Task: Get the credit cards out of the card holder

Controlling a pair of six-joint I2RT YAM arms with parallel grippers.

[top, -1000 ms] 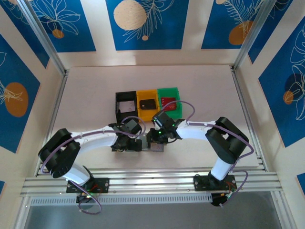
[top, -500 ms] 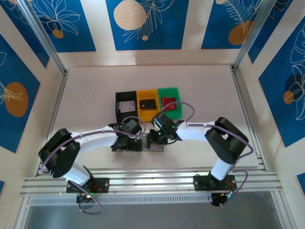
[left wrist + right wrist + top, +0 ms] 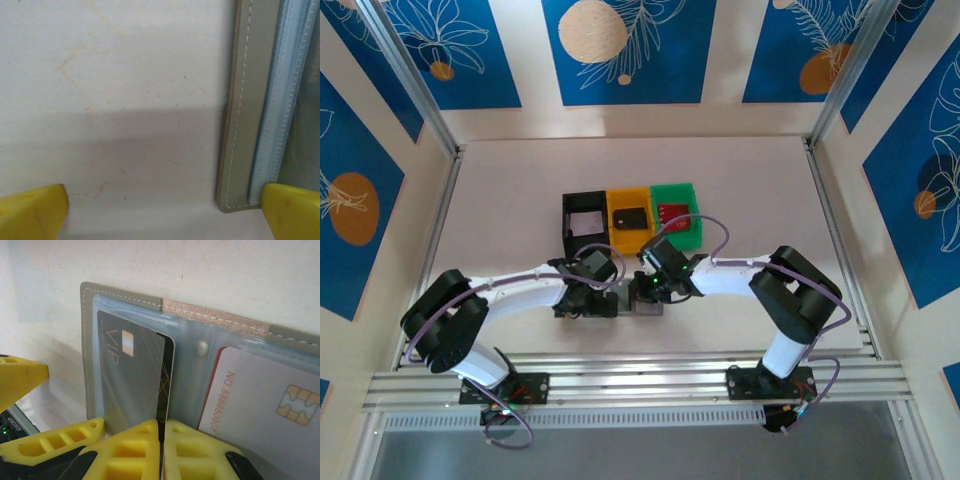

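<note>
**Fingers pinching a card at the open holder**

Closest to the arm bases, both white arms are reaching inward over the pale table and meeting near its middle. The left gripper is hanging low over the surface with its yellow fingertips spread wide. One tip is sitting over bare table. The other is lying at a corner of the flat grey folding card holder with white stitching and pale blue inner panels; whether it is touching the holder is not clear.

The card holder is lying open on the table between the two grippers, just on the near side of a row of three bins. The right gripper is coming in at the holder's near edge with its yellow fingers pressed together, pinching the near edge of the dark grey plastic card marked VIP. That card is sitting slightly tilted in the left pocket under a clear sleeve, with a black strip carrying gold lines showing along its right side. In the right pocket a white card with a red edge, a gold chip and a printed number is lying flat.

Beyond the holder, the open black plastic bin is holding a pale card, the yellow plastic bin a dark one, and the green plastic bin a red one.
</note>
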